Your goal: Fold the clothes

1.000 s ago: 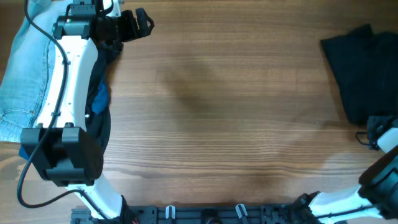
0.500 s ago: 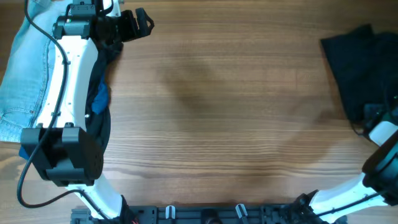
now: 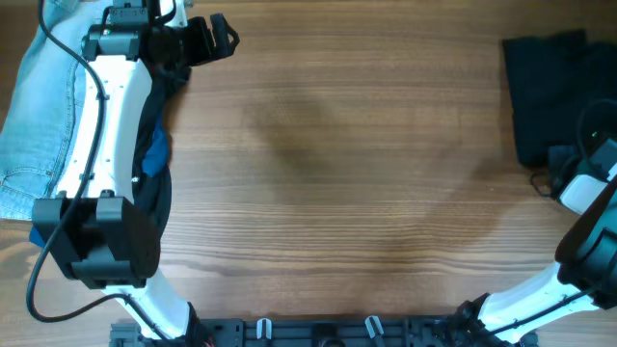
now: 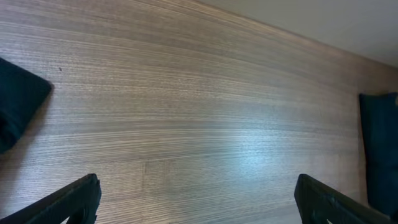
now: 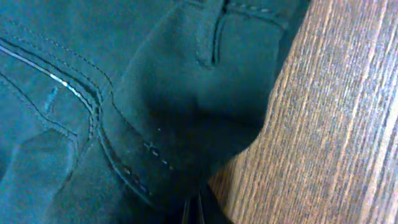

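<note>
1. Overhead: the surface is brown wood with a fine, straight grain.
   - At the upper left lie pale-blue denim jeans, rumpled and soft.
   - A white arm reaches across the jeans, with a blue piece and a black piece showing at its edge.
   - The left claw sits at the top, past the jeans and over bare wood.
   - At the upper right the black shorts lie as a flat, dark, roughly oblong shape.
   - The right claw is at their lower edge.
2. Left wrist: only this view settles the left claw.
   - Its two dark fingers stand in the bottom corners, spread wide, with nothing but wood between them.
   - A rounded fold of black cloth, likely the black piece, pokes in at the left edge.
   - The black shorts are a dark strip at the right edge.
   - A pale wall fills the upper right.
3. Right wrist: this close view adds the cloth's detail.
   - The black shorts fill most of the frame and are matte and thick.
   - They show raised seams, pale stitching and a belt loop near the top.
   - The wood surface fills the right side.
   - At the bottom centre the right claw has its fingers almost together, with a bunched fold of the shorts right beside them.
</note>
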Motion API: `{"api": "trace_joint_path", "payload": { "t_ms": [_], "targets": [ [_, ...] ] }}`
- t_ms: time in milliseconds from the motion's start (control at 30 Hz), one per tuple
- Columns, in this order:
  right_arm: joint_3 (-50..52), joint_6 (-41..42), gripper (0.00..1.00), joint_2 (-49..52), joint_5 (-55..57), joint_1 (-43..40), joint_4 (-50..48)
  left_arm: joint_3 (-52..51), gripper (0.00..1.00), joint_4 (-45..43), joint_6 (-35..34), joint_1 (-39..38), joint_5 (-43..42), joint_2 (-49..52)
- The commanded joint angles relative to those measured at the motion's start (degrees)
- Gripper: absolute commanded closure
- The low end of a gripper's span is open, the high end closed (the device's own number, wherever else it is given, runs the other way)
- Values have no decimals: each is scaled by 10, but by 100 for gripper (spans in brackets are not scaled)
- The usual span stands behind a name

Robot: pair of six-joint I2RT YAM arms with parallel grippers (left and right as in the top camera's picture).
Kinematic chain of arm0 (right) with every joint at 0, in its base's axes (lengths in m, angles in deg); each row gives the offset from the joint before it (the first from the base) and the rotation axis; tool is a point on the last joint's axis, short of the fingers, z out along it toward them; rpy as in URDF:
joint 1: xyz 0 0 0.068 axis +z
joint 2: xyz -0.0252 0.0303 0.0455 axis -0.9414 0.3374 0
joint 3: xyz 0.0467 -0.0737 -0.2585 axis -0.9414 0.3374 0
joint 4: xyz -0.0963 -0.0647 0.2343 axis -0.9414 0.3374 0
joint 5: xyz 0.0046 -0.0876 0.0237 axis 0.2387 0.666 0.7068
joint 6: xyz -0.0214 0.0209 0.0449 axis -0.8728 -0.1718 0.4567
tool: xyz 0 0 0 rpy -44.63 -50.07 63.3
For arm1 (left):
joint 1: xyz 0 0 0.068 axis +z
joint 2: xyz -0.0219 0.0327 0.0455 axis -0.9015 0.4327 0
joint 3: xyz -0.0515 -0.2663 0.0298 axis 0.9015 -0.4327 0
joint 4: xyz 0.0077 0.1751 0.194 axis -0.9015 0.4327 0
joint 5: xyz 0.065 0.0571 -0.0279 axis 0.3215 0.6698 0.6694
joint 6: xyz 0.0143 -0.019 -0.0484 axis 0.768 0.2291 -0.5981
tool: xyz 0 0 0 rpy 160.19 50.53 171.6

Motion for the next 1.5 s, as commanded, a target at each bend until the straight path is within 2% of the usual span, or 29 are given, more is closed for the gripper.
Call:
{"api": "trace_joint_path", "payload": {
  "t_ms": [0,267,500,733,1100,1367,1433,1467],
  "targets": [
    [-22,-45,94,10,-15,-4,14,-3,0,2,-3,-2,-7,7],
    [-28,-62,93,8,-15,-37,9,-3,0,4,-3,-2,-7,7],
    [-28,-96,93,9,-15,-59,-39,-3,0,6,-3,-2,-7,7],
    [-28,-97,93,9,-10,-60,-89,-3,0,4,-3,-2,-7,7],
    [-28,-109,94,13,66,-61,-130,-3,0,17,-3,-2,-10,7],
    [-43,-110,94,14,46,-91,-142,-3,0,17,-3,-2,-16,7],
    [-47,-111,92,13,24,-98,-137,-3,0,17,-3,-2,-16,7],
    [-49,-111,85,13,12,-101,-133,-3,0,17,-3,-2,-16,7]
  ]
}}
